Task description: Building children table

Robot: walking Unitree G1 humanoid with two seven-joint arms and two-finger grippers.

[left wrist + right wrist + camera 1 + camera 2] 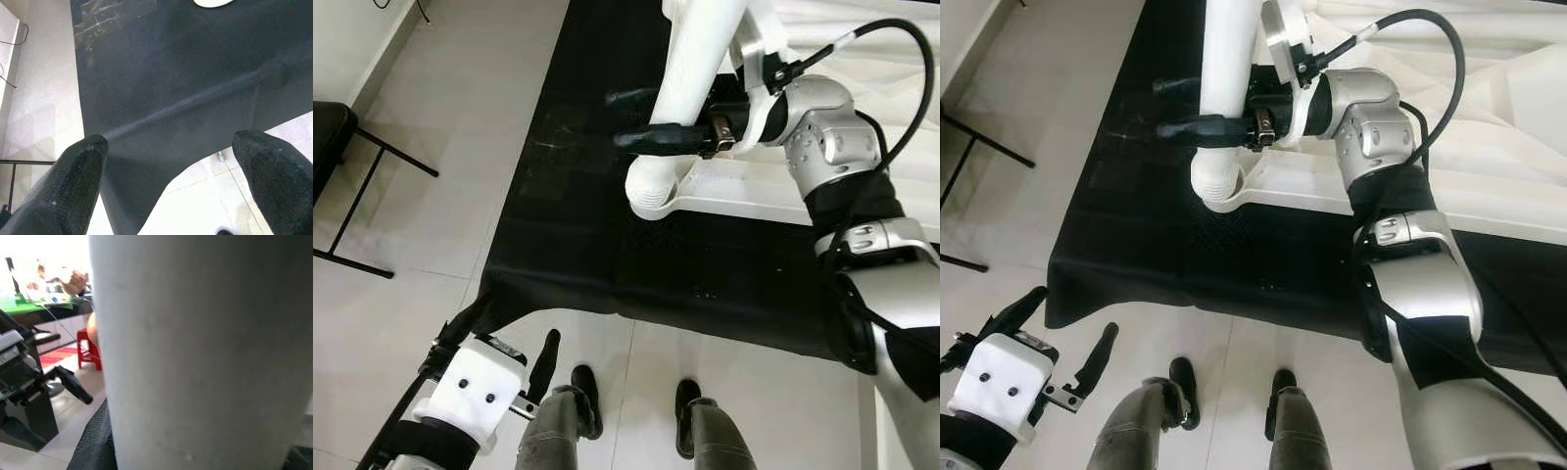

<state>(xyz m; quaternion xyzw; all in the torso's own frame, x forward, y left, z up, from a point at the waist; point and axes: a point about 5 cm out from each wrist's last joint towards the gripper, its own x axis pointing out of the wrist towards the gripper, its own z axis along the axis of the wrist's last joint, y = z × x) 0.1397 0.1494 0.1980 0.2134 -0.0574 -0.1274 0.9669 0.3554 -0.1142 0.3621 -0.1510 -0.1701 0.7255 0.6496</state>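
So the right tool (1197,106) is clamped around the white table leg (1230,59), holding it upright with its ribbed end sitting at the corner socket of the upside-down white tabletop (1430,186) on the black-covered worktop (1136,245). Probably seating or twisting it in, though the joint itself is hard to see. The left tool (504,352) hangs low by the worktop's edge, fingers spread, holding nothing.
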